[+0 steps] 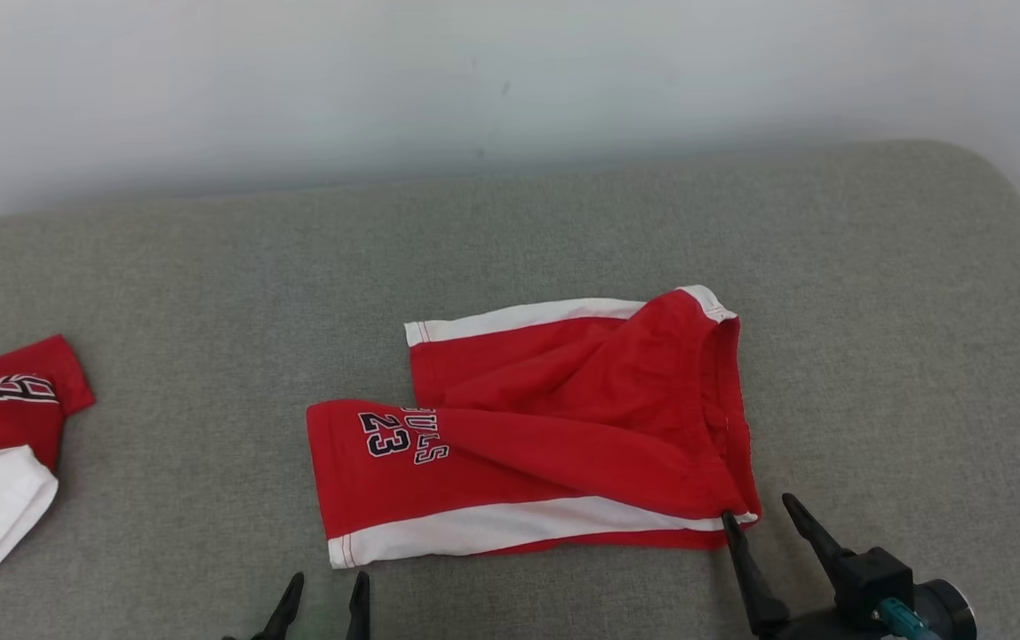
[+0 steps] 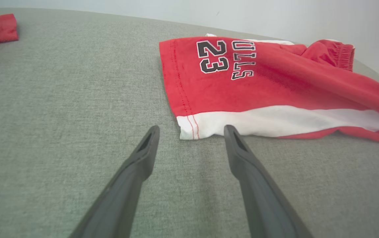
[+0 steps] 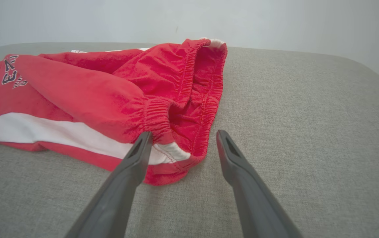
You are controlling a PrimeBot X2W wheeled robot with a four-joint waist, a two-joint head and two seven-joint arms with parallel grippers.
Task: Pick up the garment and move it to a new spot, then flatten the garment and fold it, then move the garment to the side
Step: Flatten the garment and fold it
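Red shorts (image 1: 545,436) lie mid-cushion (image 1: 874,356), long axis left to right, waistband (image 1: 730,400) rightward. The right claw (image 1: 757,508), fingers apart, sits at the waistband's near corner. The left claw (image 1: 329,578), also apart, is just short of the leg hem (image 1: 341,549).

This is a plain indoor room; home or lab, I cannot tell. A grey fabric cushion (image 1: 208,267) meets a bare white wall (image 1: 474,71).

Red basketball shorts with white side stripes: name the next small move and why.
Probably ease both open grippers forward onto the red shorts: the left gripper faces the white hem corner, the right gripper the elastic waistband corner; neither grips yet.
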